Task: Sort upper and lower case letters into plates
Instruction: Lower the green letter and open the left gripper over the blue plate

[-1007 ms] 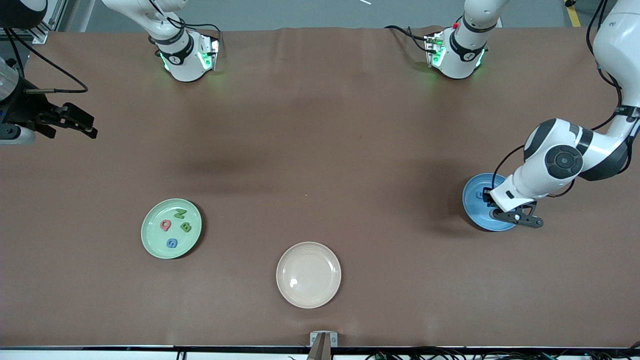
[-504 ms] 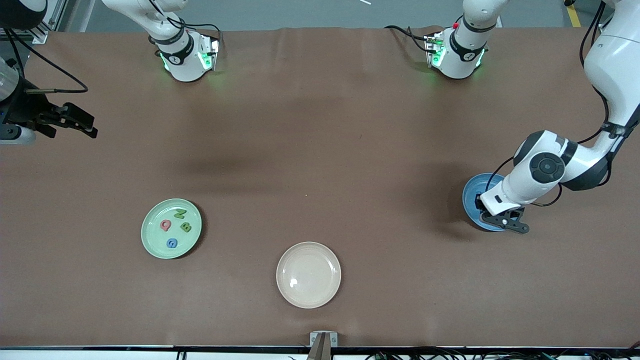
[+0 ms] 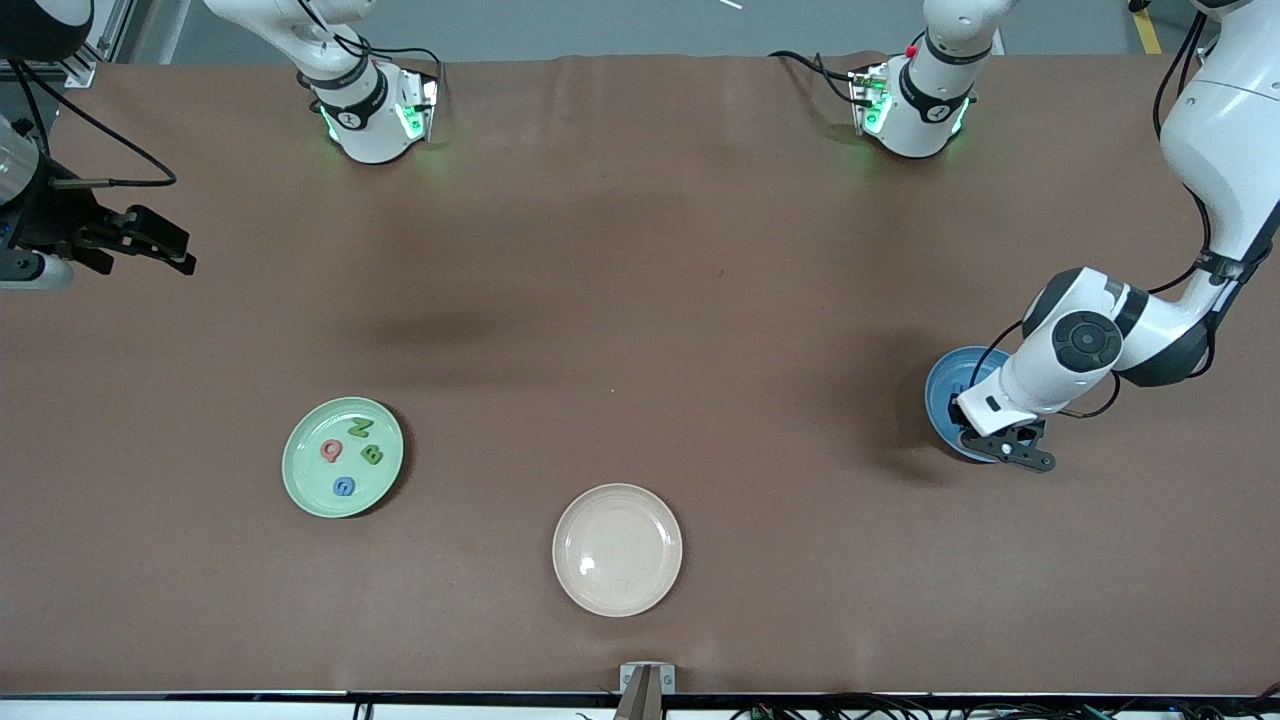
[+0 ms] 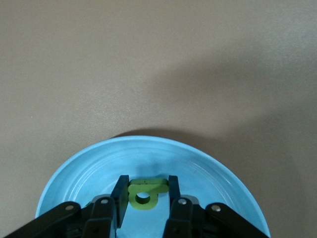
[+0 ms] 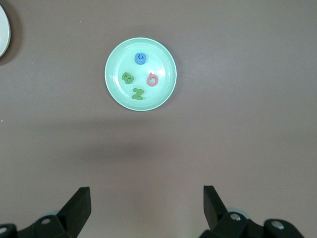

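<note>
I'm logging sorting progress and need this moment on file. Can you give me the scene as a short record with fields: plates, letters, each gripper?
mint plate: holds green N, green B, pink Q, blue G
blue plate: toward the left arm's end, partly hidden by that arm
cream plate: nearest the front camera, no letters
left gripper: low over the blue plate, shut on a green letter with a round hole
right gripper: open, waiting at the right arm's end of the table

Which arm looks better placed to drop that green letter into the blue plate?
Left. The left gripper is shut on the green letter over the blue plate; the right gripper waits open.
</note>
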